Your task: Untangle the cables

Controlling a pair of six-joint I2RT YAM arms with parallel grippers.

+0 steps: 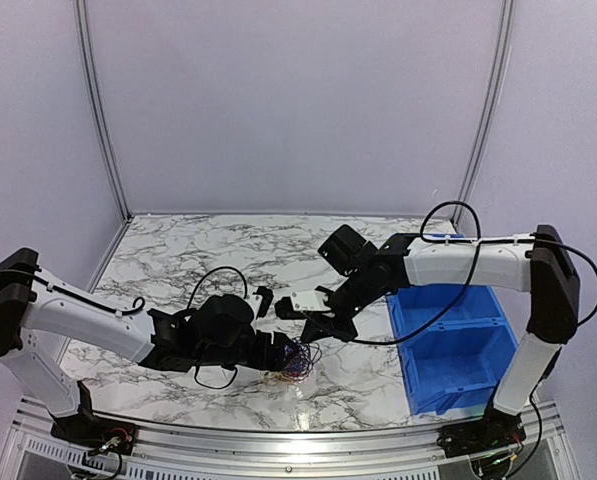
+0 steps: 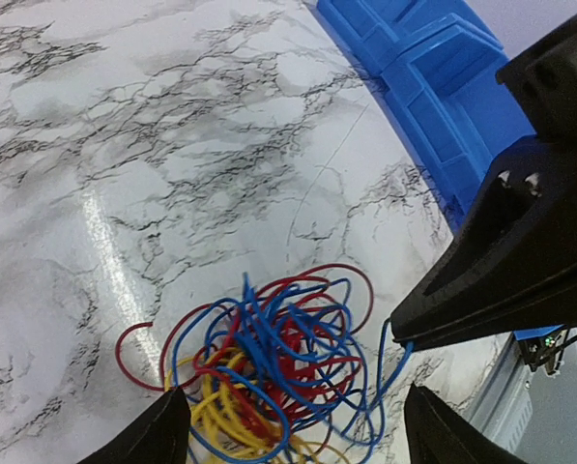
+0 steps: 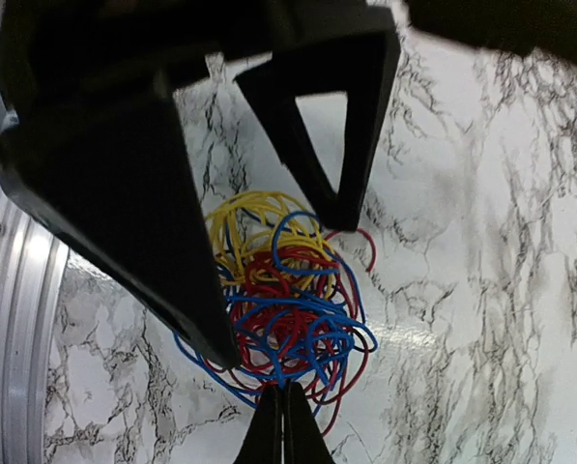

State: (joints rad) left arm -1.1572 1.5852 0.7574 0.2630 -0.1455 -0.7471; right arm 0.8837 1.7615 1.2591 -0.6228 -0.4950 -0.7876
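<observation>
1. The left end effector is released: its two fingers stand wide apart, low over the table, one on each side of the cables.
2. The cables lie on the table as one loose tangle of blue, red and yellow strands, near the front edge and between the two arms. One red loop extends out of the tangle on the table.
3. The right end effector is clenched, fingers pressed together, tips at the edge of the tangle. A blue strand runs up to its tip. Whether a strand is pinched cannot be told.
4. The right end effector body blocks part of the left wrist view; the left fingers block the upper part of the right wrist view.
5. A blue bin with compartments stands right of the tangle, apart from it.
6. The table has a glossy white marble pattern with grey veins. A metal rail borders its near edge. Plain pale wall panels with metal posts enclose it.
</observation>
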